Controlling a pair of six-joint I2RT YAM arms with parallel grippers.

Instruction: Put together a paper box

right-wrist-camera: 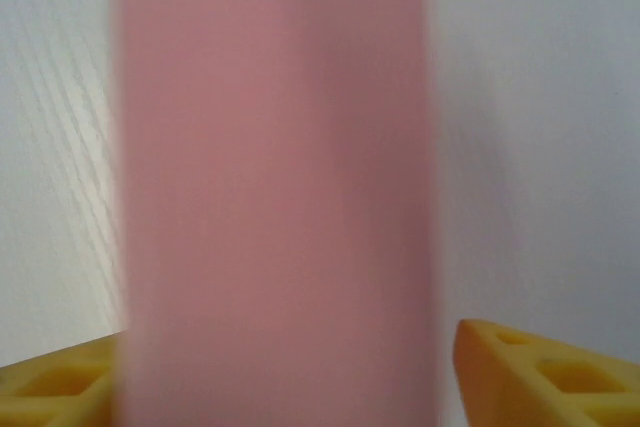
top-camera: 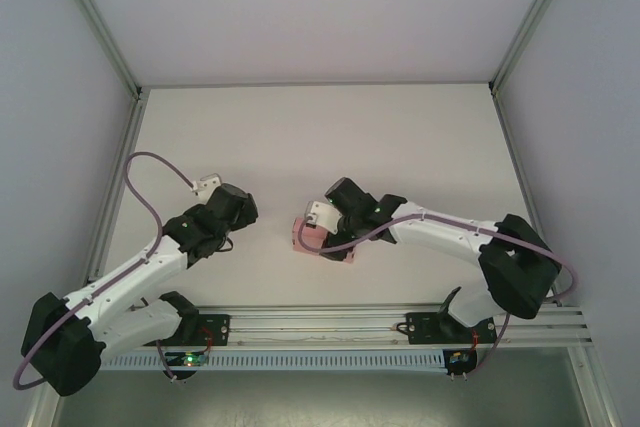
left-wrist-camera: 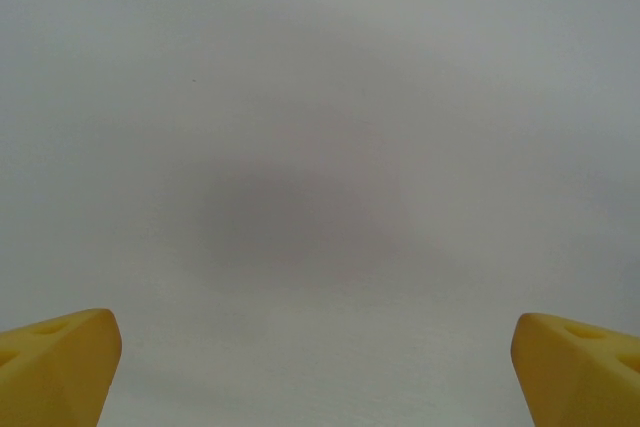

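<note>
The pink paper box (top-camera: 303,236) lies on the white table just left of centre, as a small open box. My right gripper (top-camera: 326,235) reaches down over its right part. In the right wrist view the paper box (right-wrist-camera: 275,187) stands as a blurred pink band between the yellow fingers of the right gripper (right-wrist-camera: 290,372). The left finger meets the box's edge; a narrow strip of table shows between the box and the right finger (right-wrist-camera: 540,372). My left gripper (top-camera: 228,215) hangs over bare table to the left of the box. Its jaws (left-wrist-camera: 318,367) stand wide open with nothing between them.
The white table (top-camera: 320,137) is walled by grey panels on the left, back and right, with metal posts at the back corners. A rail (top-camera: 330,325) carrying both arm bases runs along the near edge. A purple cable (top-camera: 150,187) loops off the left arm.
</note>
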